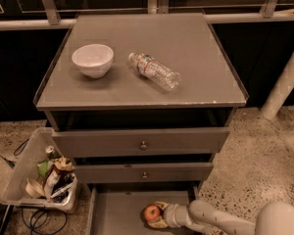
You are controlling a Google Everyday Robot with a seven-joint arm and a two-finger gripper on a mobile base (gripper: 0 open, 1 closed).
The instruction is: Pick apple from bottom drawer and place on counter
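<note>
Down in the bottom drawer (116, 213), near the lower edge of the camera view, the apple (151, 212) lies on the flat grey floor to the right of centre. The pincer (157, 214) is right at it, reaching in from the right on its pale arm. Whether the pincer has closed on the apple or only brackets it, I cannot tell.

The first risk is probably the grip. A round, smooth fruit can squirt out of a two-sided hold if it is caught off-centre, and it would then roll across the drawer floor, perhaps back under the cabinet where it is harder to reach.

The second risk is the way up. The middle drawer (143, 172) and the top drawer (143, 142) both stand slightly out from the cabinet just above the apple. A straight vertical lift seems likely to knock the fruit or the wrist against their fronts, so the arm would need to draw outward before rising. The worktop (196, 48) also has a raised rim to clear.

The third risk is the set-down. A white bowl (92, 58) sits at the left of the worktop, and a plastic water bottle (154, 71) lies on its side near the middle. A nudge could set the bottle rolling, and an apple released carelessly might roll as well.
</note>
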